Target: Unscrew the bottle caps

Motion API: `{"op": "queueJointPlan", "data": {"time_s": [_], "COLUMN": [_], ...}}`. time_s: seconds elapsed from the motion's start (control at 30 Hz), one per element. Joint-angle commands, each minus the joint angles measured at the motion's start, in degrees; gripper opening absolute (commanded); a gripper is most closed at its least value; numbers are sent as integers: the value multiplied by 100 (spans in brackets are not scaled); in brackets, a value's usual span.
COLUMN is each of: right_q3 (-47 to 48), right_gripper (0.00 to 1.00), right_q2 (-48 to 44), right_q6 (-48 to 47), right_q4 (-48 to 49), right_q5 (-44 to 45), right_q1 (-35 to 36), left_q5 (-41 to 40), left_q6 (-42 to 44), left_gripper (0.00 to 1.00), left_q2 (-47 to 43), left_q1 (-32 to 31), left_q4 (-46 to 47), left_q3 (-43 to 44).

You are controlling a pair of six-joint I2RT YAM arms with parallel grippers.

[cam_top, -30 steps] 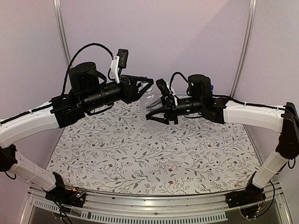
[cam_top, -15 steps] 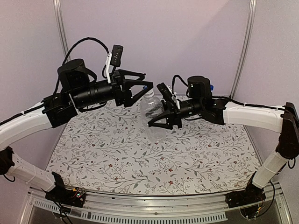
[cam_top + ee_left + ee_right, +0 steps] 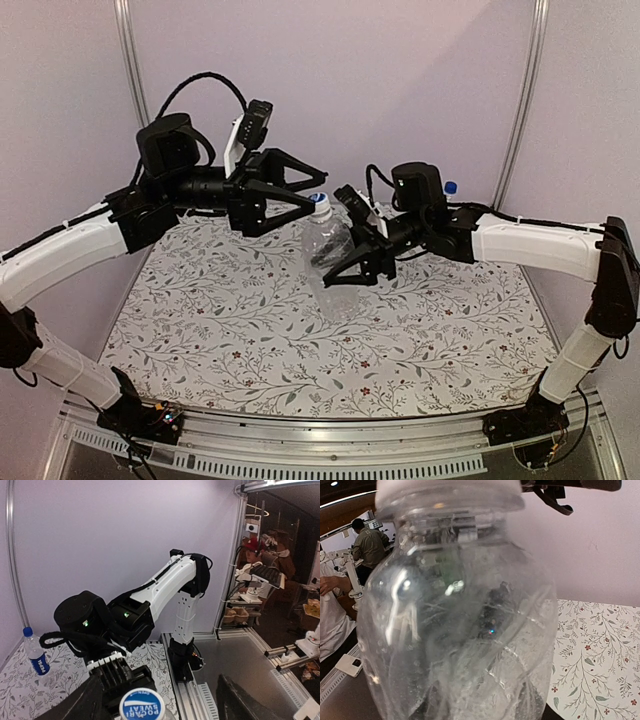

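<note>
Even soft light, faint shadows, clear bottle [image 3: 455, 610] blurred close-up with glare, edges bowed

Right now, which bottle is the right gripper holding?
The plain unlabelled bottle, clamped in the right gripper at centre. The blue-labelled bottle stands free, farther back.

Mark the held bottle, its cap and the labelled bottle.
Held bottle [image 3: 335, 292]: top view, its lower body.
Cap [image 3: 142, 706]: left wrist view, its printed top.
Labelled bottle [image 3: 41, 664]: left wrist view, its blue label.

Gaps flank the cap [image 3: 143, 706] between left fingers [image 3: 92, 702]; right arm [image 3: 160, 587] behind.
</note>
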Motion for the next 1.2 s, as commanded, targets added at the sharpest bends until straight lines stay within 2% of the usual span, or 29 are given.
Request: {"op": "queueJointPlan", "data": {"time_s": [0.0, 0.2, 0.4, 0.5, 0.9, 1.17], "right_q3": [180, 185, 194, 202, 185, 170], "right_gripper": [43, 43, 43, 43, 43, 43], "right_q2": [108, 122, 137, 144, 126, 126], "right_q6": [-155, -150, -157, -156, -182, -205], "right_q4": [-201, -210, -218, -227, -245, -261], "right_q5": [-234, -231, -191, -159, -136, -88], "right_q1": [48, 65, 65, 65, 70, 66], "left_q5": [733, 878, 992, 1016, 910, 894], "left_q6": [165, 100, 44, 69, 107, 107], "left_gripper": [76, 65, 50, 48, 54, 42], "left_q2": [305, 488, 549, 519, 505, 499], "left_q1": [97, 129, 133, 133, 169, 190], "left_q4": [84, 189, 236, 232, 314, 368], "left_q3": [313, 411, 338, 262, 27, -52]}}
